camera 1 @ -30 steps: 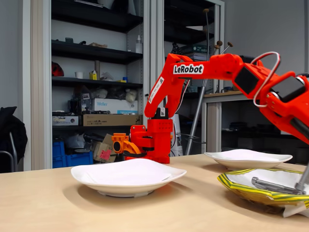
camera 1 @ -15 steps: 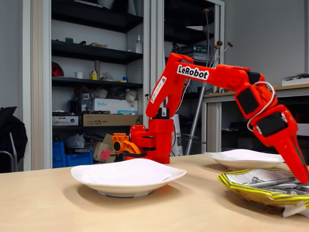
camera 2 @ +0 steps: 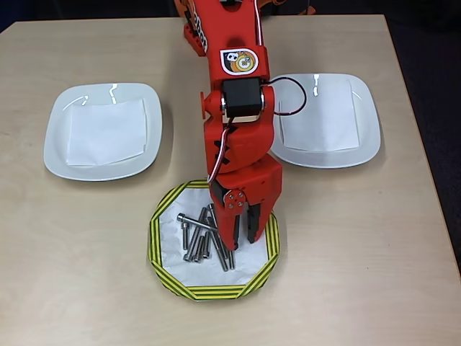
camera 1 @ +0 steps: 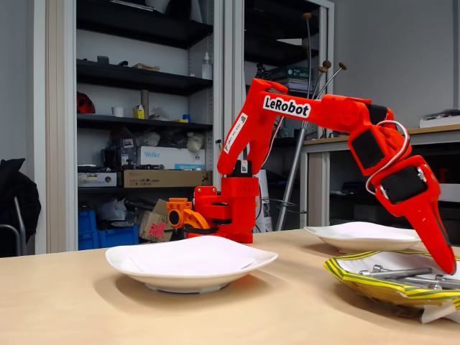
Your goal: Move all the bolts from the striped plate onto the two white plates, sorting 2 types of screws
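Orange end effector (camera 2: 241,236) lowered into the striped plate (camera 2: 160,216), having swung down from a raised pose over the plate a second ago and settled only slightly further in the last half second. Fingers slightly spread in the overhead view, tips among the bolts (camera 2: 204,236); nothing visibly pinched yet. Bolts heaped left of centre on the plate, long and short mixed, touching one another and the fingertip region. Striped plate at the near edge of the tabletop (camera 2: 346,252); white plate at far left (camera 2: 57,144) and white plate at far right (camera 2: 364,130), each bare of bolts. Judged as the end of the descent, start of another grasp; sorting not yet begun. Risk judged: several overlapping bolts caught together.
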